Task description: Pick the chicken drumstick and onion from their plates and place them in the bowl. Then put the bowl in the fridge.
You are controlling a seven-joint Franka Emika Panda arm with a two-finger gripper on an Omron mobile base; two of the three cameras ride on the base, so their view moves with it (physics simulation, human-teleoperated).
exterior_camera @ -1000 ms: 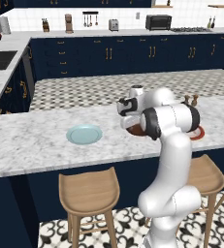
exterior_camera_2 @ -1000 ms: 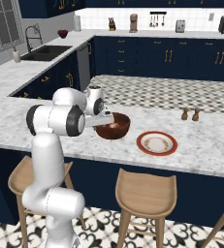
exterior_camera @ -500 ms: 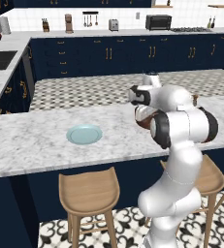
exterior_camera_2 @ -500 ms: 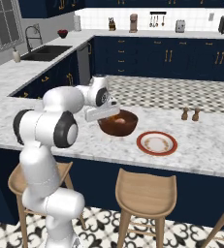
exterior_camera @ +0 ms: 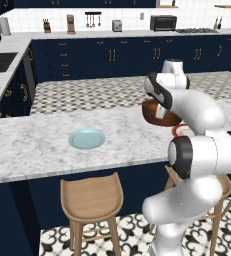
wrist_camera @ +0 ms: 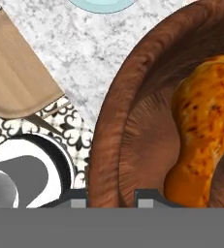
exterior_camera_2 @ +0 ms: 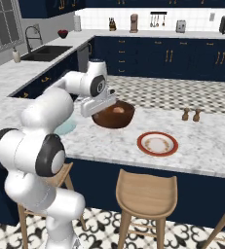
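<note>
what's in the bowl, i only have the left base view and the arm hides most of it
observer: the chicken drumstick lies inside the bowl.
operator: are the jaws on the bowl
observer: yes, in the hand view one tip sits on each side of its rim, closed on it.
operator: what else is near it
observer: two small brown shakers stand on the counter, beyond the red-rimmed plate.
</note>
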